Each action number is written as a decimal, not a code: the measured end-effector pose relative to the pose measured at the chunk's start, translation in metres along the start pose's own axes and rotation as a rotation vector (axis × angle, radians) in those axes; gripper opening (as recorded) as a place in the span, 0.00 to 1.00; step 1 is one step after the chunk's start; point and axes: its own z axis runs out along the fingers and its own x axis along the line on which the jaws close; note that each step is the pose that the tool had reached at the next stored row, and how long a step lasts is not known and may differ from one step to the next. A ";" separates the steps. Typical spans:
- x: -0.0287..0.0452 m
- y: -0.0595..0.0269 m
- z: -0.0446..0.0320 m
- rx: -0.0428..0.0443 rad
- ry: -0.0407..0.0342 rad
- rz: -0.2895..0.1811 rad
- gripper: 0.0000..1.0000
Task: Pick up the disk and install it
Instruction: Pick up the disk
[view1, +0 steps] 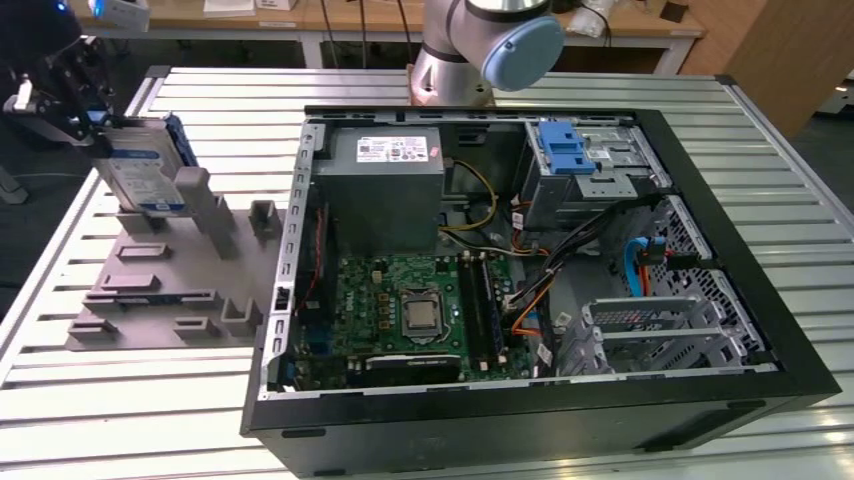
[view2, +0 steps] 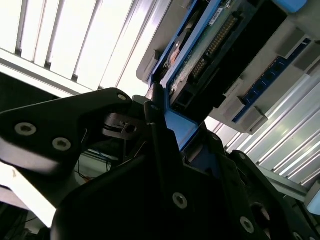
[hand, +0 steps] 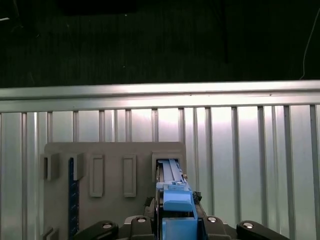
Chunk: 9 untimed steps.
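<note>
The flat silver rectangular disk (view1: 140, 170) with its white-and-blue label is seen standing on edge at the far corner of a grey moulded plastic rack (view1: 160, 300), its long axis roughly upright and leaning slightly, its broad faces turned sideways. Its lower edge is hidden behind one of the rack's upright posts, so it cannot be told whether it is seated in the slot or just lifted free of it. The disk is framed by a blue plastic carrier bracket (view2: 177, 125), and it is by this bracket, at the upper end, that the disk is gripped: the black two-fingered gripper (view1: 83, 105) is set directly above it, and in the second wrist view the black fingers (view2: 156, 135) are closed narrowly against the blue edge, with the disk's connector side (view2: 212, 42) running away from them. In the first wrist view the bracket (hand: 176, 207) is seen end-on, in line with the rack's slot beneath. The rack is laid on a slatted metal table (view1: 147, 420). An open black computer case (view1: 534, 430) lies just beside the rack toward the exterior view's right, and its grey drive cage with a blue tab (view1: 577, 150) sits at the case's far side, well apart from the held disk
</note>
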 end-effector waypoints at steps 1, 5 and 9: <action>0.0000 0.0001 -0.0029 -0.0002 0.0000 0.000 0.36; 0.0000 0.0003 -0.0135 -0.0001 0.0000 0.000 0.36; 0.0000 0.0004 -0.0194 0.0002 -0.0001 0.000 0.36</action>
